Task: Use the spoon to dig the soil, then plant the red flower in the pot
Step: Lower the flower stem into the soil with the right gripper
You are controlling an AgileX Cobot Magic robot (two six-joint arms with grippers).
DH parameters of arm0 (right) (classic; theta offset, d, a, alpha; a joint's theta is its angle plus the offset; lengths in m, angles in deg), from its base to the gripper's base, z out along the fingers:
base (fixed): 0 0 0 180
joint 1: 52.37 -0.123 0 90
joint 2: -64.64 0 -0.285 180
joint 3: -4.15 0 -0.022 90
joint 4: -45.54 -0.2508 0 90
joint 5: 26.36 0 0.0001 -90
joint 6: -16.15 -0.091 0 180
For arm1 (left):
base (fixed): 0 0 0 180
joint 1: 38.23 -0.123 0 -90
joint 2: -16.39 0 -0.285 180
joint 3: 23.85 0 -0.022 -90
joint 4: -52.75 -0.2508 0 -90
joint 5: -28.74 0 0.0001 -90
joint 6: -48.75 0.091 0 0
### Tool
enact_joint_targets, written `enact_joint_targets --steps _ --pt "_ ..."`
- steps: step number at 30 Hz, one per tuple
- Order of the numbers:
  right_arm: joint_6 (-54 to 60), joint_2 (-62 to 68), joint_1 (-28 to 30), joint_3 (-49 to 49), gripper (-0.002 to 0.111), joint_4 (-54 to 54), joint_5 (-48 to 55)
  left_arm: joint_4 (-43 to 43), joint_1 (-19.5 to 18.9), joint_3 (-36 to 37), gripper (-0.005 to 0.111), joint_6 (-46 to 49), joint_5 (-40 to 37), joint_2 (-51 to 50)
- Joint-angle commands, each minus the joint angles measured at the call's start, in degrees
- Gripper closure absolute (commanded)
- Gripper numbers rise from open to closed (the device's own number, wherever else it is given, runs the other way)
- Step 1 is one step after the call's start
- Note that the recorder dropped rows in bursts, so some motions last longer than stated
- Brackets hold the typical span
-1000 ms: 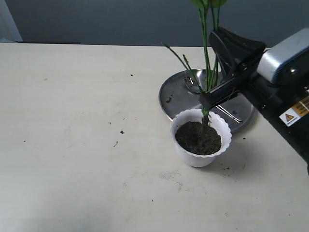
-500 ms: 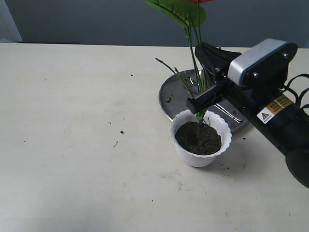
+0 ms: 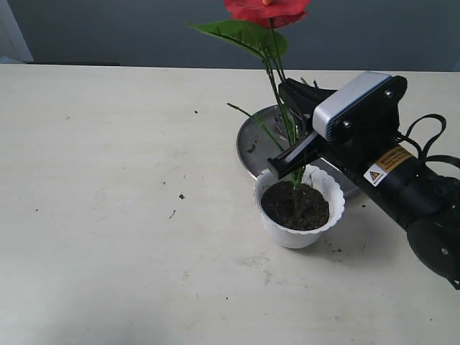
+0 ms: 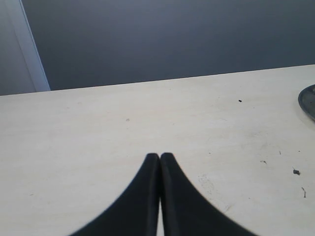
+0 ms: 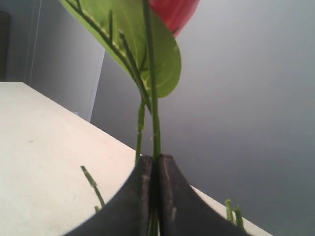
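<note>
The white scalloped pot (image 3: 287, 231) stands on the table, filled with dark soil (image 3: 295, 207). My right gripper (image 3: 290, 159) is shut on the thin green stems of the red flower (image 3: 266, 10) just above the pot's back rim. The stem ends reach down to the soil. The red bloom and green leaf (image 3: 241, 34) lean to the left above. In the right wrist view the stems (image 5: 153, 113) pass between the closed fingers of the right gripper (image 5: 156, 160), with the leaf (image 5: 147, 44) and red bloom (image 5: 174, 12) beyond. The spoon's handle is hidden behind the arm. My left gripper (image 4: 160, 156) is shut and empty.
A flat round steel plate (image 3: 255, 144) lies right behind the pot, partly covered by the right arm. Its edge (image 4: 306, 101) shows in the left wrist view. Soil crumbs (image 3: 181, 196) dot the table left of the pot.
The right gripper has come down and shifted left with the flower, tilting it left; the red bloom and leaf have come into view at the top.
</note>
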Motion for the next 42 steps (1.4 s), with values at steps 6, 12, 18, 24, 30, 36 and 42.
enact_joint_targets --steps 6,12,18,24,30,36,42 --pt "0.5 0.3 0.2 0.3 0.108 -0.5 -0.6 0.1 0.2 -0.1 0.106 -0.2 0.1 0.3" --pt "0.5 0.3 0.2 0.5 0.108 -1.2 -0.6 0.1 0.2 -0.1 0.106 -0.2 0.1 0.3" --pt "-0.2 4.3 0.2 3.3 0.108 -1.3 -0.6 0.1 0.2 -0.1 0.106 -0.2 0.1 0.3" --pt "-1.3 6.2 0.2 3.5 0.108 -1.6 -0.6 0.1 0.2 -0.1 0.106 -0.2 0.1 0.3" --pt "-1.6 6.5 0.2 -1.1 0.108 -1.5 -0.6 0.1 0.2 -0.1 0.106 -0.2 0.1 0.3" --pt "-4.8 5.4 0.2 -4.0 0.108 1.0 -0.6 0.1 0.2 -0.1 0.106 -0.2 0.1 0.3" --pt "-8.8 2.6 0.2 -5.1 0.108 4.5 -0.6 0.1 0.2 -0.1 0.106 -0.2 0.1 0.3"
